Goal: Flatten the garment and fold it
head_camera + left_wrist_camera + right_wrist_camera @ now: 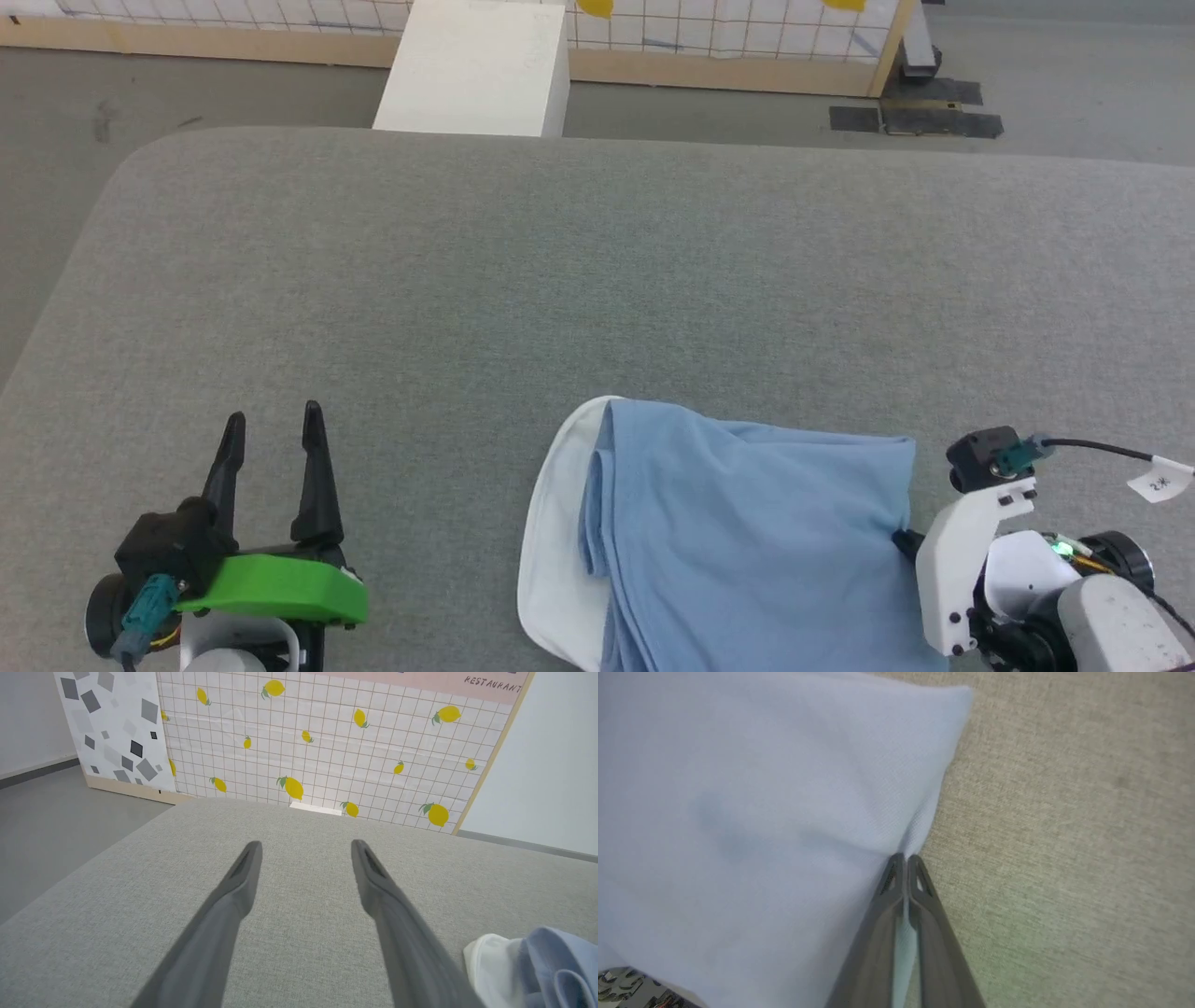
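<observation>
The garment [747,532], light blue with a white part along its left side, lies bunched and doubled over at the near edge of the grey table [560,280]. At its right edge my right gripper [904,541] is shut on the cloth. In the right wrist view the two fingers of the right gripper [905,858] are pressed together with a strip of the blue garment [761,812] pinched between them. My left gripper [275,431] stands open at the lower left, well clear of the cloth. In the left wrist view the open left gripper [306,847] points over bare table, with the garment [537,966] at the lower right.
A white box [476,65] stands on the floor beyond the table's far edge, before a tiled panel with lemon prints [327,742]. The table's left corner [140,177] is rounded, with grey floor past it. A cable with a white tag [1158,483] trails from the right wrist.
</observation>
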